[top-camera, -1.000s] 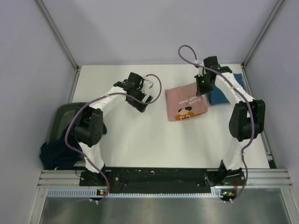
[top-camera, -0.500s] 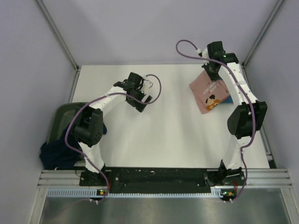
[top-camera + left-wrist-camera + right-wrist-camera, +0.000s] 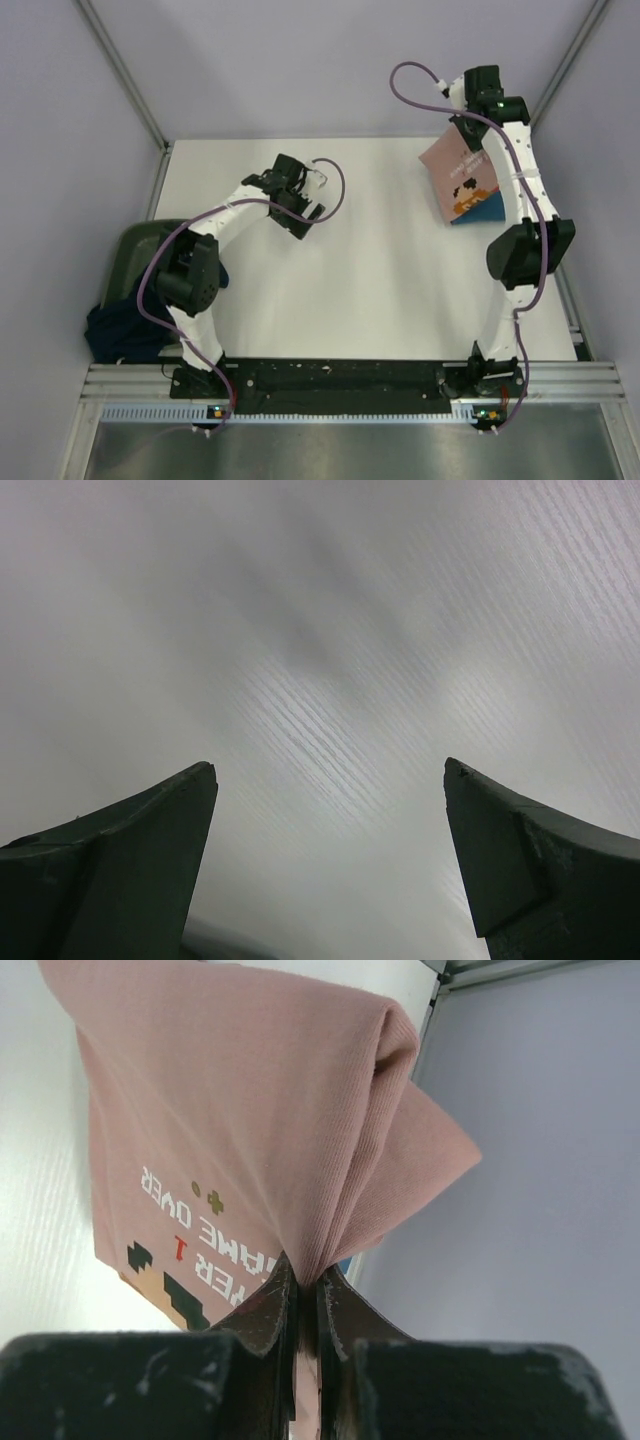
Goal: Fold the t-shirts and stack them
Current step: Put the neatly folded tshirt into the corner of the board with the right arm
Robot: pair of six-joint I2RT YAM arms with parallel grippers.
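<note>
Right gripper [image 3: 300,1295] was clamped tight on a pinch of the salmon-pink tee [image 3: 230,1110], and the folded shirt hung from it, tilted, print showing, off the desk [image 3: 380,290] at the far right. A sliver of the teal-blue tee [image 3: 478,214] peeked out under its lower edge. That read as the stacking step: the next move looked like lowering the pink one flat and square onto the teal, then letting go. Left gripper [image 3: 330,810] hovered, jaws wide apart, over bare desk. The navy tee [image 3: 120,335] lay bunched at the green bin [image 3: 132,245], near left.
</note>
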